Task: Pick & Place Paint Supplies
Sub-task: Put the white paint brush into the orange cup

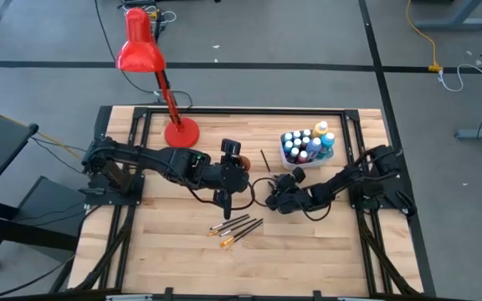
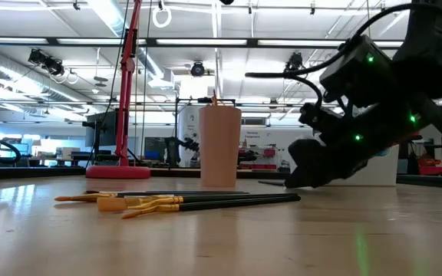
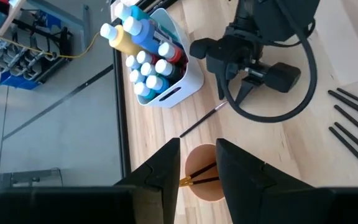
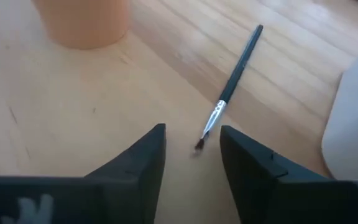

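Two arms meet near the table's middle in the high view. We see the left gripper (image 1: 224, 199) above the orange cup (image 1: 243, 161), the right gripper (image 1: 272, 197) low beside a lone paintbrush (image 1: 264, 160), the white tub (image 1: 294, 158) of paint bottles (image 1: 305, 144) at far right, and loose paintbrushes (image 1: 237, 228) lying nearer, below the grippers. A red lamp (image 1: 145, 55) stands at far left.

In the low view the brushes (image 2: 198, 202) lie flat before the cup (image 2: 220, 146); one gripper (image 2: 305, 180) touches down at right.

The left wrist view shows its fingers (image 3: 164, 169) parted over the cup (image 3: 205, 180), which holds two brushes (image 3: 199, 179).

The right wrist view shows open fingers (image 4: 145, 155) straddling the single brush's tip (image 4: 211, 125).
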`<state>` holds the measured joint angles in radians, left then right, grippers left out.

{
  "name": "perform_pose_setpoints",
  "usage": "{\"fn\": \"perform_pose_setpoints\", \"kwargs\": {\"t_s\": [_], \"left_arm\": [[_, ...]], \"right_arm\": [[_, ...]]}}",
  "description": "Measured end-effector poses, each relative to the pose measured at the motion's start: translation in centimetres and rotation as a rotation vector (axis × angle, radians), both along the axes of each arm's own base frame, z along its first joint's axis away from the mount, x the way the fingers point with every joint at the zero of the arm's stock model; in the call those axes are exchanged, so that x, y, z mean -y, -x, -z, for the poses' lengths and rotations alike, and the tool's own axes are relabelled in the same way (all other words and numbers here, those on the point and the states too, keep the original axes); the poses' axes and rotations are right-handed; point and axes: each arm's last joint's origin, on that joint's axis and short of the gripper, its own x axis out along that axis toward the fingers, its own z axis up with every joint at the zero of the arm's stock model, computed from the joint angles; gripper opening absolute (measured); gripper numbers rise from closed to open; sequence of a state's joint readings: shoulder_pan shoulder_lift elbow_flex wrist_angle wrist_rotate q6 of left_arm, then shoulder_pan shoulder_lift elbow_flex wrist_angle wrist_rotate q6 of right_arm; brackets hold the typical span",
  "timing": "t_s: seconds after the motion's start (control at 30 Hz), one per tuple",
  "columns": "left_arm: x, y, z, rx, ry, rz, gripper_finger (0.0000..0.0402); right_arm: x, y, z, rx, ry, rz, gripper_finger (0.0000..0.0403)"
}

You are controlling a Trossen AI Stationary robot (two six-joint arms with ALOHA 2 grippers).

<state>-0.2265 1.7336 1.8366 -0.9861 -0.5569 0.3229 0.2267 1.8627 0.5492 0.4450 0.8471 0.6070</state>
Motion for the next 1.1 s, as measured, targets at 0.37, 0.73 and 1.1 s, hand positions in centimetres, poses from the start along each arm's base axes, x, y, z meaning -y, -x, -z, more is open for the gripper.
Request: {"fn": "perform_pose_setpoints", "kwargs": {"t_s": [0.37, 0.73, 1.1], "left_arm": [[-0.2, 0.0, 0.1, -0.008, 0.002, -0.007, 0.0112], [0.2, 0.4, 0.3, -0.02, 0.028, -0.031, 0.0112], [2.1, 0.9, 0.3, -0.024, 0.026, 0.003, 0.0112]], "right_arm": [[0.5, -0.3, 1.0, 0.037, -0.04, 0.05, 0.0039], [-0.3, 0.5, -0.7, 0.005, -0.054, 0.002, 0.0004], [-1.6, 3.7, -9.1, 0.02, -0.025, -0.134, 0.0001]]}}
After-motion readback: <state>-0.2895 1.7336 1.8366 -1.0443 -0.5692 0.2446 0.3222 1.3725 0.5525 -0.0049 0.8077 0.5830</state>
